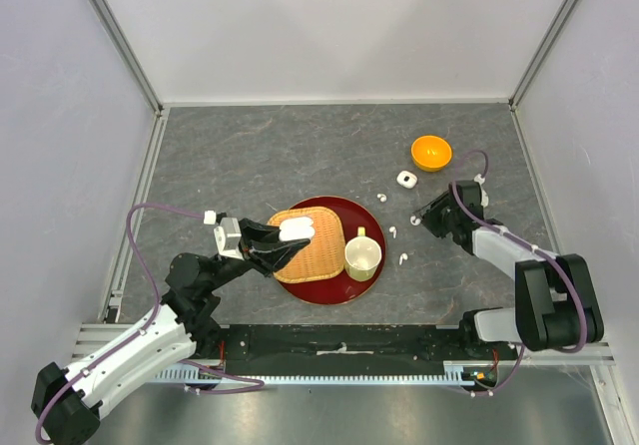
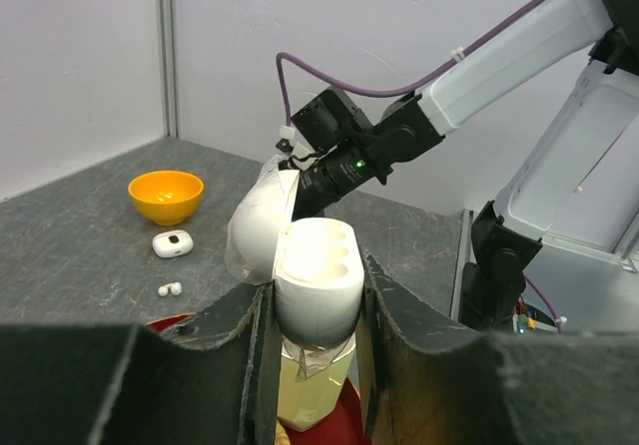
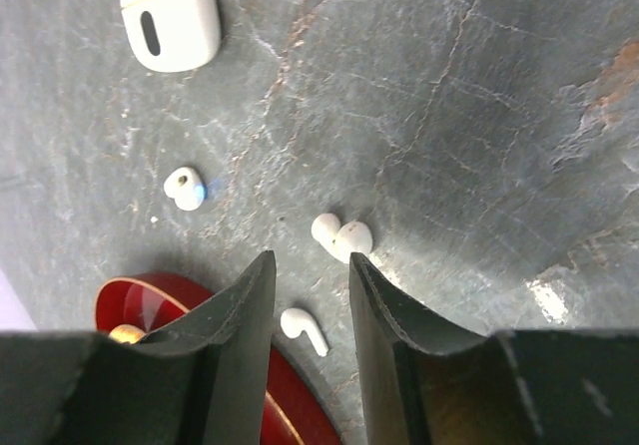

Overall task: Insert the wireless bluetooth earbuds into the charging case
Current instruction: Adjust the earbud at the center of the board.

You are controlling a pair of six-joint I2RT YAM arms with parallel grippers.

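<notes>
The dark fingers [image 2: 250,365] of the left tool [image 2: 315,295] fill the bottom of the left wrist view, clamped on either side of the white charging case [image 2: 318,275]. The case stands upright between them, its lid [image 2: 255,235] hinged back and two round sockets showing in its top. From above, the left tool [image 1: 285,240] holds the charging case [image 1: 296,228] over the woven mat [image 1: 315,255] that lies on the red tray [image 1: 334,295]. A cream cup [image 1: 361,255] stands on the tray's right part, beside the mat. The earbuds [image 1: 392,231] lie loose on the grey table [image 1: 250,156], all off the tray's right side. One is just beyond its rim, another [image 1: 402,259] is nearer the arm bases, a third [image 1: 381,198] is further back, and a fourth [image 1: 415,220] is further right. The right tool [image 1: 427,216] is near that fourth one, well to the right of the tray. In the right wrist view the right tool [image 3: 312,265] has its fingers [image 3: 240,345] parted by a modest gap and grips nothing. One earbud [image 3: 305,330] shows through that gap on the table next to the red tray [image 3: 150,300], and another [image 3: 341,237] lies just past the fingertips. A closed white case [image 1: 405,179] sits behind and to the right of the tray, and an orange bowl [image 1: 431,152] is further off the same way.
</notes>
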